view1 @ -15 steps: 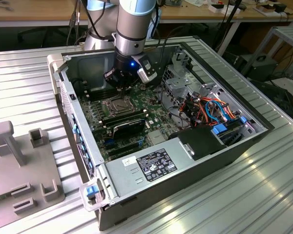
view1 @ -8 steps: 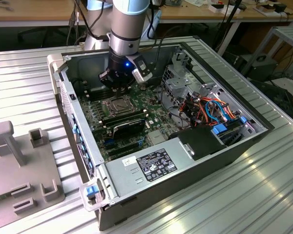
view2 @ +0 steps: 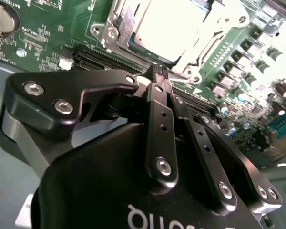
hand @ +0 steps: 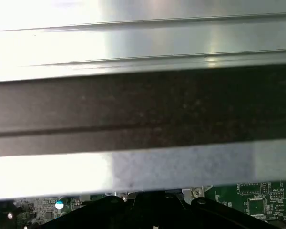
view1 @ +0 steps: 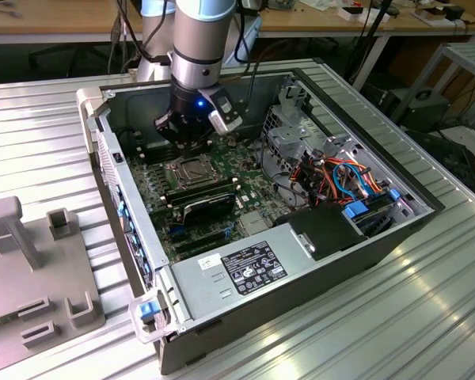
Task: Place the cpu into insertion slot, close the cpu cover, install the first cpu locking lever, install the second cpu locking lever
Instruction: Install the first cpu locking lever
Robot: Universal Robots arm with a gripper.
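One pincer over the socket.
My pincer (view2: 158, 76), fingers pinched together and empty, hovers beside the cpu cover (view2: 181, 28), poised for pressing.

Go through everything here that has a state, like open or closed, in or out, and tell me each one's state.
computer case: side panel off, inside exposed.
cpu: seated in the insertion slot, silver top showing.
cpu cover: down over the cpu, framing it.
insertion slot: filled.
hand: fingers together, empty, above the board beside the slot.
memory sticks: standing in their slots.
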